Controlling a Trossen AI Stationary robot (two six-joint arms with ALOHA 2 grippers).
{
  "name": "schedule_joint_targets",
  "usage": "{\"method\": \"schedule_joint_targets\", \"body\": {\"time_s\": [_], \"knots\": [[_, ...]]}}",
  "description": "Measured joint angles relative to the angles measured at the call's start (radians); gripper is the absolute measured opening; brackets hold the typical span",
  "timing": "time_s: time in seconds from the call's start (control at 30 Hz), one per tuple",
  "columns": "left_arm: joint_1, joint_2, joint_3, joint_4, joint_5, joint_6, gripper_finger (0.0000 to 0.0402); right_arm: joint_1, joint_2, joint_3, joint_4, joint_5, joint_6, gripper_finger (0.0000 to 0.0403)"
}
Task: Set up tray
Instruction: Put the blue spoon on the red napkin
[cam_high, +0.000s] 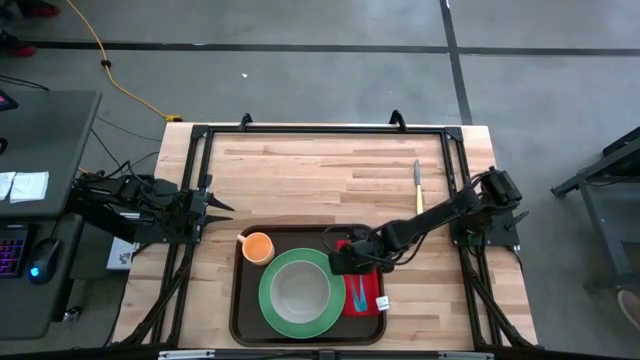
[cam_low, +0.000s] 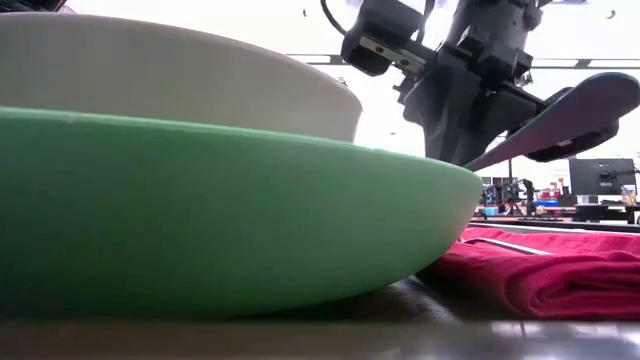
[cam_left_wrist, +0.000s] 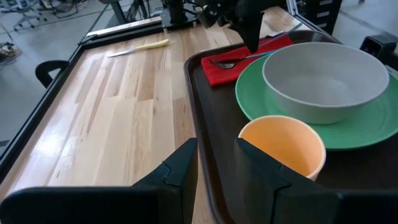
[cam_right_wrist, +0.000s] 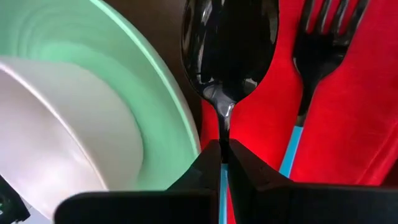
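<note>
The dark brown tray (cam_high: 243, 318) lies at the table's near edge. On it rest a green plate (cam_high: 268, 300) with a pale bowl (cam_high: 300, 290), an orange cup (cam_high: 258, 246) and a red napkin (cam_high: 366, 296). A blue-handled fork (cam_right_wrist: 314, 50) lies on the napkin. My right gripper (cam_high: 350, 262) hovers over the napkin's far end, beside the plate, shut on a dark spoon (cam_right_wrist: 229, 43). My left gripper (cam_left_wrist: 214, 168) waits open at the table's left edge, pointing toward the cup. My right gripper pinches the spoon's handle (cam_right_wrist: 222, 163) between its two fingers, just behind the neck where the blue part begins. The fingers come down from above, slanting, and lie along the spoon. The spoon (cam_low: 560, 115) slants above the napkin, its bowl between plate rim and fork.
A yellow-handled knife (cam_high: 418, 185) lies on the bare wood near the table's far right. A black metal frame (cam_high: 200, 140) runs around the tabletop. Bare wood stretches between the tray and the far edge.
</note>
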Motion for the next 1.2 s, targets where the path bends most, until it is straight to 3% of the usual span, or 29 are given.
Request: {"method": "schedule_joint_targets", "body": {"time_s": [1.2], "knots": [[0.0, 0.0, 0.0, -0.001, 0.0, 0.0, 0.0136, -0.025, 0.041, -0.017, 0.007, 0.032, -0.019, 0.0]]}}
